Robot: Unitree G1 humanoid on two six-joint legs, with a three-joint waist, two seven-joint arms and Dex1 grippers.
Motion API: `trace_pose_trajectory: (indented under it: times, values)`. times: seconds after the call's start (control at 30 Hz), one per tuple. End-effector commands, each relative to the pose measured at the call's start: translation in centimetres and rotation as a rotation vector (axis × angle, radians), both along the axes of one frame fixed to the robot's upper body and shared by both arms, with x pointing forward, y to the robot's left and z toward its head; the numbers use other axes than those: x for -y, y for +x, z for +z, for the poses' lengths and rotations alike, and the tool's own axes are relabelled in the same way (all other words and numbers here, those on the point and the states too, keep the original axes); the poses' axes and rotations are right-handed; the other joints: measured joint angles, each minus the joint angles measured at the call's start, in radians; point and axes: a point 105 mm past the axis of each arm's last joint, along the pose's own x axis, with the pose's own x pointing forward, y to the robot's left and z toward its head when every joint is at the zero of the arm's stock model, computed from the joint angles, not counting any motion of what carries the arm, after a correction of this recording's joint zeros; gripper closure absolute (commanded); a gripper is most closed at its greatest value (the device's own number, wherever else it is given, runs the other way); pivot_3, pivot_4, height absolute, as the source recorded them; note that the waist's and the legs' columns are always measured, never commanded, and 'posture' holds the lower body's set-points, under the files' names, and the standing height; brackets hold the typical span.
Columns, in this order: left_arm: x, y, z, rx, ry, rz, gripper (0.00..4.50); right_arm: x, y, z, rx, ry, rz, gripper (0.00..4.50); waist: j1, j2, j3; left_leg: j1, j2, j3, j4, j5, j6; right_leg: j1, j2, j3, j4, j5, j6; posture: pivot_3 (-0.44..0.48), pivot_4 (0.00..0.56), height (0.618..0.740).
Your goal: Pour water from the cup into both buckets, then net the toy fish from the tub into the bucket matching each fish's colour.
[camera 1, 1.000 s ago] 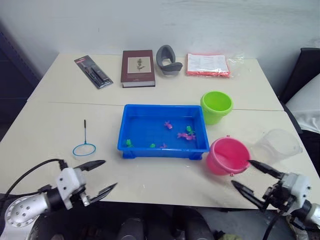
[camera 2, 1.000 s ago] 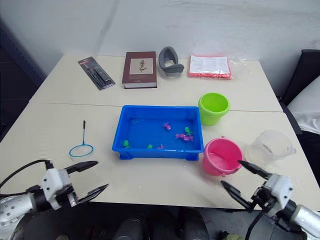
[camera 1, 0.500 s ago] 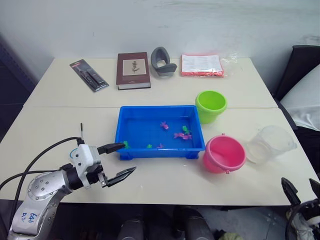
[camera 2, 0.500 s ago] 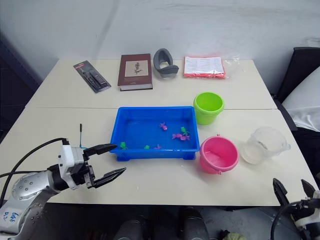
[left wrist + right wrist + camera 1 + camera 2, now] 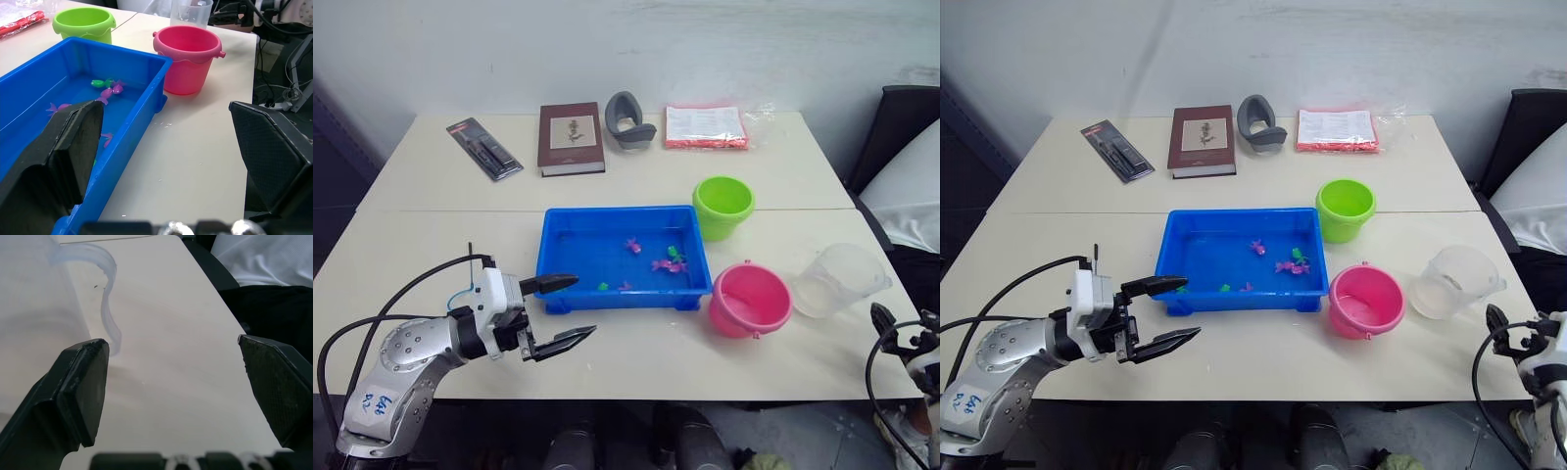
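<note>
You have nearly all of it left: the cup [image 5: 1455,282] sits untouched right of the pink bucket [image 5: 1366,301], the fish [image 5: 1293,264] lie in the tub [image 5: 1185,257], and both the left gripper [image 5: 1164,313] and right gripper [image 5: 176,382] gape empty.

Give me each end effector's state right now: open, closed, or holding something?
Left end effector: open, holding nothing.
Right end effector: open, holding nothing, beside the cup.

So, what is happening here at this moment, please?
Nothing is held yet. The left gripper hangs open by the near left corner of the shallow blue plastic tub, where small pink and green toy fish lie. The right gripper is open beside the clear plastic cup. The lime green bucket and pink bucket stand right of the tub.
</note>
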Motion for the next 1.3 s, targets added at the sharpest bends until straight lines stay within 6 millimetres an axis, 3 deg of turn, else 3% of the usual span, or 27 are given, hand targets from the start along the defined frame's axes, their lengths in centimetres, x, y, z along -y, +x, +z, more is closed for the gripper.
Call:
trace_pose_trajectory:
  times: [0.03,0.47,0.77,0.93,1.17,1.3]
  values:
    - [0.4,-0.4,0.7,0.038,0.002,-0.014,0.06,0.6,0.3,1.1,0.017,-0.056,0.019,0.0,0.0,0.0,0.0,0.0,0.0,0.0,0.0,0.0,0.0,0.0,0.0,0.0,0.0,0.0,0.0,0.0,0.15,0.74]
    - [0.7,-0.4,0.1,0.041,0.038,-0.023,0.06,0.8,3.4,1.3,0.04,0.03,0.086,0.0,-0.003,0.0,0.0,0.0,0.0,0.0,0.0,0.001,-0.001,0.0,0.0,0.001,0.0,0.0,0.001,0.0,0.15,0.74]
    - [0.4,0.3,0.4,0.055,0.06,-0.038,0.06,-0.2,5.4,1.9,0.068,0.047,0.179,0.0,-0.005,0.0,0.0,0.0,0.0,0.0,0.0,0.002,-0.002,0.0,0.0,0.0,0.0,0.0,0.001,0.0,0.15,0.74]
    - [0.3,0.2,0.3,0.049,0.064,-0.036,0.0,-0.8,5.6,2.4,0.108,0.062,0.22,1.59,-0.006,0.0,0.0,0.001,0.0,0.0,0.0,0.002,-0.002,0.0,0.0,0.0,0.0,0.0,0.001,0.0,0.15,0.74]
    - [0.0,0.2,0.1,0.038,0.069,-0.037,0.0,-1.4,5.5,2.6,0.138,0.086,0.241,4.45,-0.003,0.0,0.0,0.001,0.0,0.0,0.0,0.002,-0.002,0.0,0.0,0.0,-0.001,0.0,0.001,0.0,0.15,0.74]
    - [0.0,0.5,0.1,0.042,0.068,-0.037,0.0,-1.6,5.4,3.1,0.174,0.099,0.236,4.45,-0.002,0.0,0.0,0.001,0.0,0.0,0.0,0.002,-0.002,0.0,0.0,0.0,-0.001,0.0,0.001,0.0,0.15,0.74]
